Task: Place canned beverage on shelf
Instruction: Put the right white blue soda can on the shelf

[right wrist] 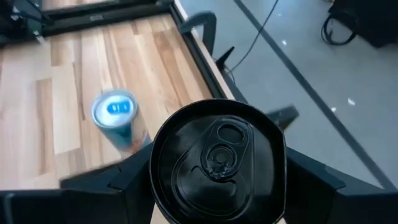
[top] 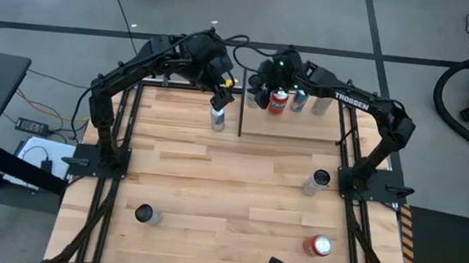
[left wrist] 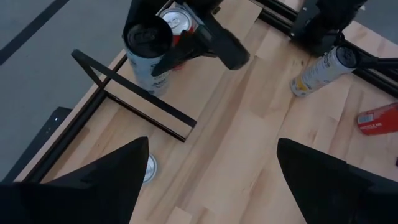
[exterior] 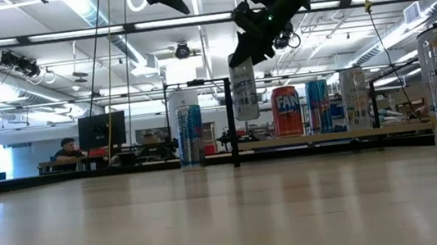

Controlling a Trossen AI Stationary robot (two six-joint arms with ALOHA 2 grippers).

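Starting at the near left of the tabletop [top: 212, 190], we see a dark-topped can [top: 147, 215] standing alone, well apart from both arms. Farther back on the left, a blue-and-white can [top: 217, 118] stands on the tabletop just outside the shelf's black post, and our left gripper [top: 221, 96] hovers above it with its fingers spread wide and nothing between them.

Moving right, the shelf [top: 291, 127] lies at the far middle of the tabletop, a pale panel edged with black rods. Our right gripper [top: 260, 93] is over its left far corner, fingers closed around a pale can with a black lid [right wrist: 217, 165]. In the low view this can hangs clear above the shelf surface, upright, not yet set down. Just right of it on the shelf stand an orange-red can [top: 278, 101] and a couple more cans behind.

We judge the held can stiff but thin-walled and smooth, so a firm squeeze across the middle of the body is safest; too hard would dent it, too soft and it slips.

Further right, a pale can [top: 315, 183] stands near the right arm's base, and a red can [top: 319, 245] stands upright at the near right.
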